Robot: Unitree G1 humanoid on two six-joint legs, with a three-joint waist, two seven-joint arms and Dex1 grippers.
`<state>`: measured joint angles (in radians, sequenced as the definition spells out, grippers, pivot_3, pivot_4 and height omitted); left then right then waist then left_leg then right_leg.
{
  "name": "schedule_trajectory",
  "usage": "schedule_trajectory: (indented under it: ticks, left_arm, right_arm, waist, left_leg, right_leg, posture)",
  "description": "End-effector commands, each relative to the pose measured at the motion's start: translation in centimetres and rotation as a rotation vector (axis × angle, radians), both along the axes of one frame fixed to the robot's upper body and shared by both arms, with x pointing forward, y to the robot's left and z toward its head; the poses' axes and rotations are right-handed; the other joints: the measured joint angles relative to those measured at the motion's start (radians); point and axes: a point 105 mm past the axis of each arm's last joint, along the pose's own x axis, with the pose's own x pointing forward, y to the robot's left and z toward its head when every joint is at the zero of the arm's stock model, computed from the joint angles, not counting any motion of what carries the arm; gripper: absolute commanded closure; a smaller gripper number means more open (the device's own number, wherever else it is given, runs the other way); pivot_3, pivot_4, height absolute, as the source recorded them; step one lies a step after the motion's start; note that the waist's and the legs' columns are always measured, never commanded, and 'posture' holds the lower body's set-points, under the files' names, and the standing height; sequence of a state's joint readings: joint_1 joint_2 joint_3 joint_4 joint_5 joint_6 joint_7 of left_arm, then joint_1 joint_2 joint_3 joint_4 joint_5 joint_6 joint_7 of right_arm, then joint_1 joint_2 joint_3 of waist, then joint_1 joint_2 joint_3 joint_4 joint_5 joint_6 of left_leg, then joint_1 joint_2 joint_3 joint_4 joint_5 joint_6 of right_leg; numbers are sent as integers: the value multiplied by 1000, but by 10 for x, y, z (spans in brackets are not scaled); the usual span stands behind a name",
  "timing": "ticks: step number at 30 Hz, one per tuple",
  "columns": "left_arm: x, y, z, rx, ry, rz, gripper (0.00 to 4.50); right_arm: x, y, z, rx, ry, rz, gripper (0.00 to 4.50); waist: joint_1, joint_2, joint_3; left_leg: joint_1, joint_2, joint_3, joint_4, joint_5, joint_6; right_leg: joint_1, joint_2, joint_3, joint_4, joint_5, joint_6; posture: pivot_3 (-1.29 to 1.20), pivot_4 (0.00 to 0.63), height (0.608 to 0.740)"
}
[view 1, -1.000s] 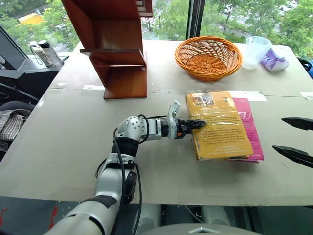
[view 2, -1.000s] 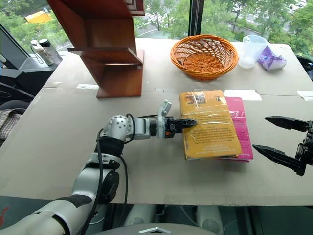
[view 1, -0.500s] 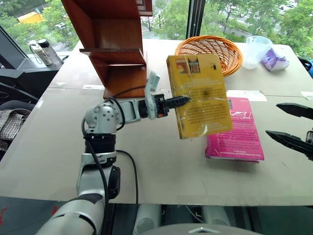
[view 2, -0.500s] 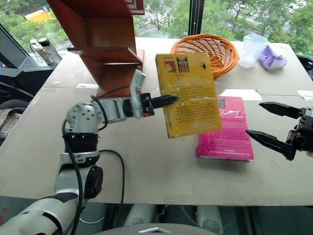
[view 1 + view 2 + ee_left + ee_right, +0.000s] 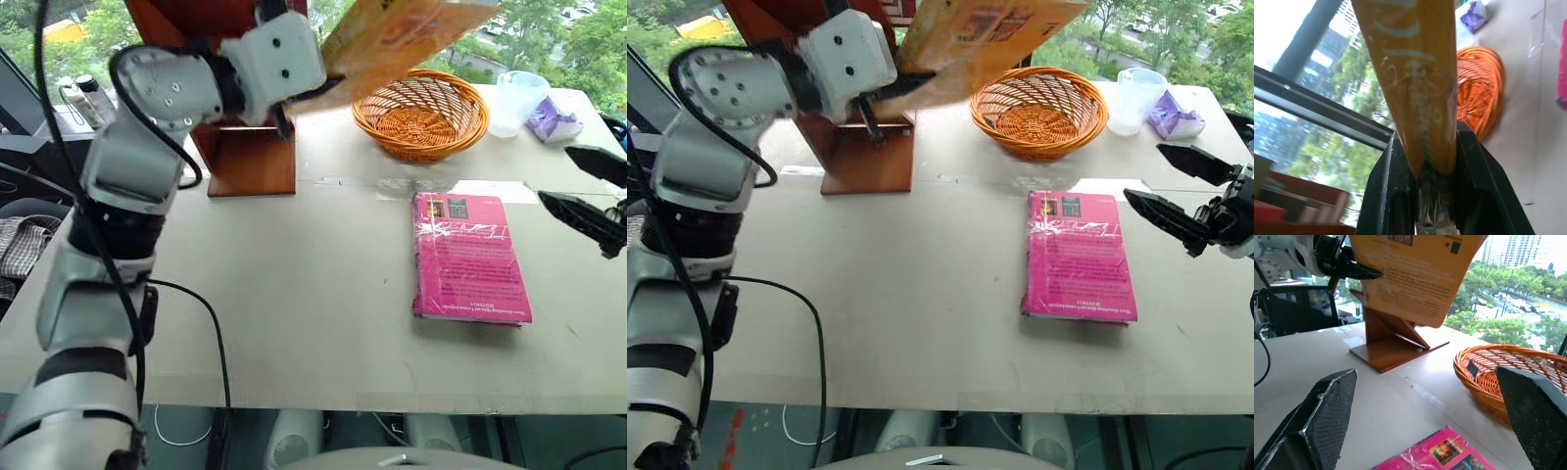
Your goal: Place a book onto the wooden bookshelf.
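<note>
The left end effector (image 5: 1359, 270) pinches the yellow book (image 5: 392, 39) by one edge, held high; the book's long axis runs away from it, over the basket (image 5: 421, 113). The wooden bookshelf (image 5: 245, 147) stands just behind it. The right end effector (image 5: 1176, 191), spread wide and empty, is well apart.

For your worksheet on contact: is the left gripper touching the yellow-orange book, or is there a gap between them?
Touching. In the left wrist view, the left gripper has both black fingers pressed against the yellow-orange book, whose edge is wedged between them.
</note>
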<state>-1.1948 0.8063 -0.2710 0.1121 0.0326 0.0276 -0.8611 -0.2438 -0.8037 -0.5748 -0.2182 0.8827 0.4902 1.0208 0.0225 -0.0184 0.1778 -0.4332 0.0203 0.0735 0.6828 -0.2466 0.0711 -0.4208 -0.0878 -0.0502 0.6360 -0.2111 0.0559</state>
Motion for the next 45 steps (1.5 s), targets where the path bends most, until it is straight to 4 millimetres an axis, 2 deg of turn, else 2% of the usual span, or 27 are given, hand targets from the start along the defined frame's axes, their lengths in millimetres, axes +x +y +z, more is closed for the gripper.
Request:
schedule_trajectory:
  ticks: [1,3,6,9,13,16,20,24,25,27,28,30,32,34,37,41,43,45]
  left_arm:
    - [-6,12,46,93,-182,87,4155]
    - [-1,28,56,152,-181,184,4155]
    - [11,57,59,245,-149,333,4155]
    - [26,90,42,347,-35,489,4155]
    - [39,108,23,426,89,595,4155]
    - [44,111,18,425,139,622,4155]
    - [54,137,-3,497,220,705,4155]
    - [59,147,-19,482,298,720,4155]
    - [59,147,-20,481,308,713,4155]
    - [54,147,-21,463,341,698,3120]
    - [50,147,-21,452,364,686,2901]
    - [42,146,-17,418,389,665,1890]
    - [31,145,-2,350,372,647,880]
    - [19,141,12,269,372,604,184]
    - [-2,123,22,136,427,443,78]
    - [-46,68,42,-147,501,65,78]
    - [-65,43,36,-209,546,-88,78]
    - [-75,23,23,-305,631,-192,78]
  right_arm:
    - [-4,-4,17,27,-98,-23,0]
    - [-4,-6,17,28,-111,-29,0]
    - [-3,-5,17,33,-125,-32,0]
    - [1,-2,16,41,-139,-24,0]
    - [4,4,14,37,-153,-7,0]
    - [3,6,15,33,-165,2,0]
    - [1,10,16,25,-173,14,0]
    - [-2,12,17,24,-182,20,0]
    - [-3,12,18,24,-184,21,0]
    - [-6,13,19,24,-189,23,0]
    - [-7,14,20,24,-190,24,0]
    - [-10,15,22,23,-195,29,0]
    - [-13,16,24,26,-200,34,0]
    - [-13,17,24,28,-200,38,0]
    - [-13,18,24,28,-195,44,0]
    - [-10,18,24,24,-178,58,0]
    - [-7,18,24,16,-170,62,0]
    - [-4,18,23,3,-157,65,0]
  waist:
    - [0,0,0]
    - [-1,0,0]
    - [-10,1,0]
    - [-20,2,1]
    - [-33,3,3]
    - [-26,2,3]
    - [-11,2,3]
    - [-15,5,2]
    - [-17,5,1]
    - [-23,5,1]
    - [-28,5,1]
    - [-35,4,2]
    - [-36,3,3]
    - [-35,1,4]
    - [-33,1,4]
    - [-22,0,4]
    - [-19,0,5]
    - [-19,1,4]
  left_leg:
    - [0,0,0,0,0,0]
    - [-1,0,0,0,0,0]
    - [0,0,1,0,0,0]
    - [2,1,2,0,0,0]
    - [2,2,3,0,0,1]
    - [1,2,3,1,0,1]
    - [1,1,5,2,0,1]
    - [3,2,6,2,0,1]
    - [4,2,6,2,0,1]
    - [7,3,6,2,0,1]
    - [8,3,7,2,0,1]
    - [9,3,8,2,0,1]
    - [3,3,8,3,0,1]
    - [-1,3,8,5,0,0]
    - [-3,2,10,5,2,-3]
    - [-4,1,9,5,1,-2]
    - [-4,1,8,6,2,-2]
    - [-3,1,8,7,2,-2]
  right_leg:
    - [0,0,0,-1,0,1]
    - [0,1,-1,-1,0,2]
    - [0,1,0,0,-1,3]
    - [-1,2,1,3,-1,4]
    - [-4,5,4,8,-3,7]
    - [-4,4,4,8,-3,7]
    - [-4,2,5,7,-2,6]
    - [-4,2,6,10,-3,6]
    - [-4,3,6,11,-3,7]
    - [-4,3,7,15,-3,7]
    - [-4,3,8,18,-4,7]
    - [-4,3,9,20,-4,7]
    - [-11,3,10,21,-2,4]
    - [-14,3,10,21,-1,3]
    - [-14,1,11,19,-2,4]
    - [-13,0,10,17,-3,6]
    - [-12,0,10,17,-3,6]
    - [-11,0,11,17,-3,7]
  posture:
    - [0,150,733]
    - [0,150,733]
    - [0,150,733]
    - [0,150,733]
    - [0,150,733]
    - [0,150,733]
    - [0,150,733]
    - [0,150,733]
    - [0,150,733]
    - [0,150,733]
    - [0,150,733]
    - [0,150,733]
    - [0,150,733]
    - [0,150,733]
    - [0,150,733]
    - [0,150,733]
    - [0,150,733]
    - [0,150,733]
